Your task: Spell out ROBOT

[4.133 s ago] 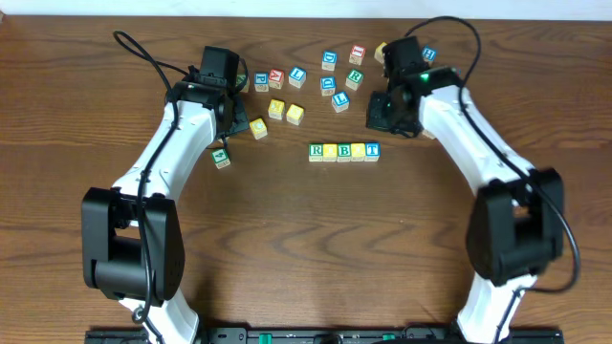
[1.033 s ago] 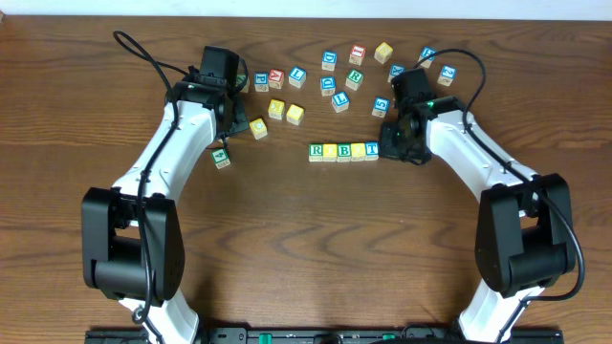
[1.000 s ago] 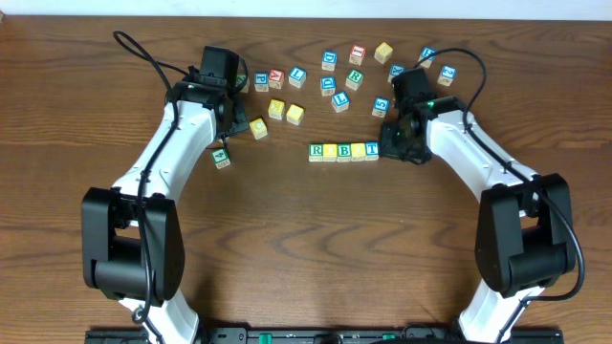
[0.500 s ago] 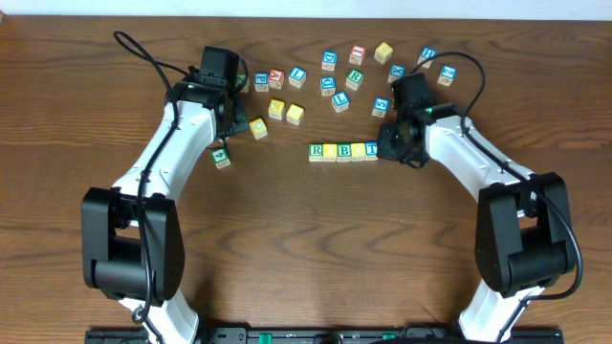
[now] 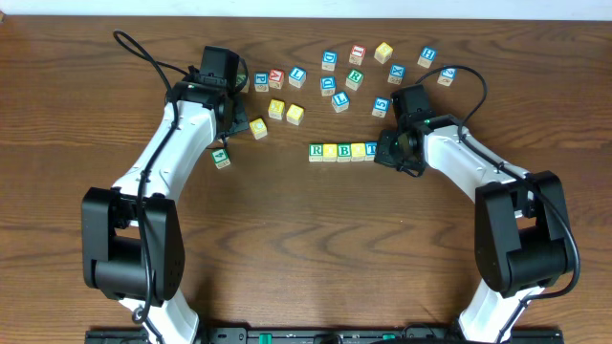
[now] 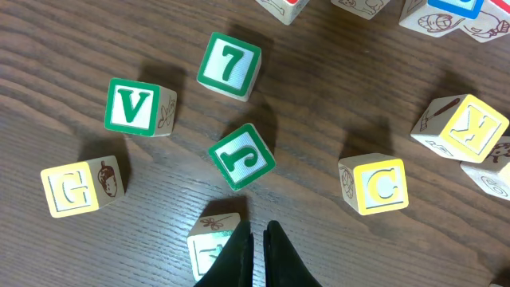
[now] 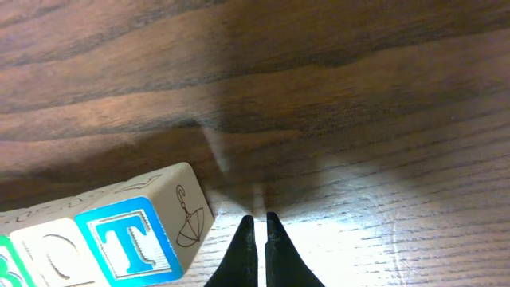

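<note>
The right hand (image 7: 256, 231), clenched and empty, has been sliding down to just beside the T (image 7: 127, 243); ROBOT (image 5: 343, 151) is lying spelled mid-bench (image 5: 306, 239), seemingly finished; the left hand (image 6: 256, 239) is staying clenched, idle.

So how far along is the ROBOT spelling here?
Done: the row reads R, yellow, B, yellow, T, cubes side by side. In hand: nothing; the right gripper is shut and empty, beside the T cube. Remaining: at most tidying and pulling away.
</note>
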Controlling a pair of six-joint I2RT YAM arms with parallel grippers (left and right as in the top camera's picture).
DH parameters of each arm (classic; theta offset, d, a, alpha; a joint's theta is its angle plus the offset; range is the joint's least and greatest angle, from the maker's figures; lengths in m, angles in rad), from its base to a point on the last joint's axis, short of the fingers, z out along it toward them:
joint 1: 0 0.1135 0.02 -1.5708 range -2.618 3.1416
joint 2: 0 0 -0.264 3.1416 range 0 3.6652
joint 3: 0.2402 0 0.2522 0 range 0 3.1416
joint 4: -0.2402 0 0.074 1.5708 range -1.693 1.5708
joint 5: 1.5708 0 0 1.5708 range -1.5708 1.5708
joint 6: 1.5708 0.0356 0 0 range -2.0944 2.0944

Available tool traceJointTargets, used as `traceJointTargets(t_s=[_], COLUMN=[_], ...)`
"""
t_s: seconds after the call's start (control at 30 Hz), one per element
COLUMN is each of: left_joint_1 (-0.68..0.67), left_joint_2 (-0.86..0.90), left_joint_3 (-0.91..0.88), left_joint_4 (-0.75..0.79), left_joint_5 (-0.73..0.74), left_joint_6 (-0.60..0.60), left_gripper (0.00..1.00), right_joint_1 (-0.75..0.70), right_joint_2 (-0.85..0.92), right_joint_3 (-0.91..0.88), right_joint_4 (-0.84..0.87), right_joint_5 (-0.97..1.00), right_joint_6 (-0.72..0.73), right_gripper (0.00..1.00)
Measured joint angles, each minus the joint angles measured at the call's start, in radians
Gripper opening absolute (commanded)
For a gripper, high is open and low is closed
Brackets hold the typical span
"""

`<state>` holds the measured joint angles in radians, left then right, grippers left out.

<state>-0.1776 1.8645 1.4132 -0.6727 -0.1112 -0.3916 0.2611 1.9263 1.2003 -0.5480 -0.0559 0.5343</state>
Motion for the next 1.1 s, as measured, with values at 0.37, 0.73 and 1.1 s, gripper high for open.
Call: traceJointTargets(t_s=[0.37,0.73,1.1], left_joint_1=[0.000,0.000,0.000], left_joint_2=[0.000,0.000,-0.011], left_joint_3=[0.000,0.000,0.000], left_joint_4=[0.000,0.000,-0.010], left_joint_5=[0.000,0.000,0.000], left_joint_6=[0.000,0.000,0.032], left_gripper=[0.08,0.08,0.08], right_joint_1=[0.020,0.019,-0.039], right_joint_2=[0.000,0.000,-0.116], right_joint_3=[0.000,0.000,-0.006], right_joint_4=[0.036,0.036,-0.024], right_joint_5=[-0.027,-0.034,-0.042], right_joint_6=[-0.019,-0.023,-0.055], right_gripper=[0.01,0.01,0.08])
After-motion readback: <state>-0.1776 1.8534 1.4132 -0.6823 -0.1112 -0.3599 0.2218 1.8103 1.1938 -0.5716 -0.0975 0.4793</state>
